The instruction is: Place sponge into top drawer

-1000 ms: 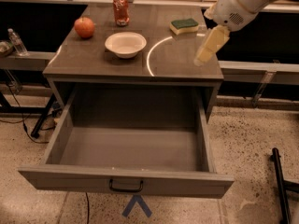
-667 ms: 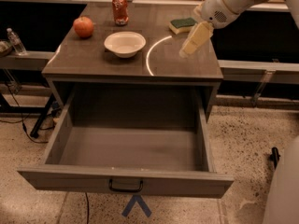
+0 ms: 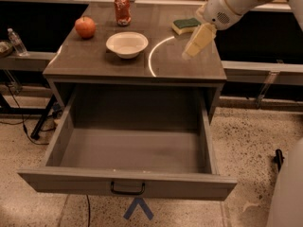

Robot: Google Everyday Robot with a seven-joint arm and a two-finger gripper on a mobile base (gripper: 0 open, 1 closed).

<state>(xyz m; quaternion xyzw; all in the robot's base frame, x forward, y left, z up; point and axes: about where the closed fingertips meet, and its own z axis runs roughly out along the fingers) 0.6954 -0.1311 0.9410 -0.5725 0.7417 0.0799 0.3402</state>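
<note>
"Where does the sponge (image 3: 186, 24) sit?"

"On the far right of the worktop (image 3: 94, 60), green side up. Its right end is hidden behind the arm."

"And the gripper (image 3: 188, 53)?"

"It hangs over the worktop just on the near side of the sponge, tip pointing down and left, and seems not to touch it. It shows only as one pale wedge, so open or closed cannot be told."

"The top drawer (image 3: 71, 183)?"

"Pulled out toward the near side."
</note>
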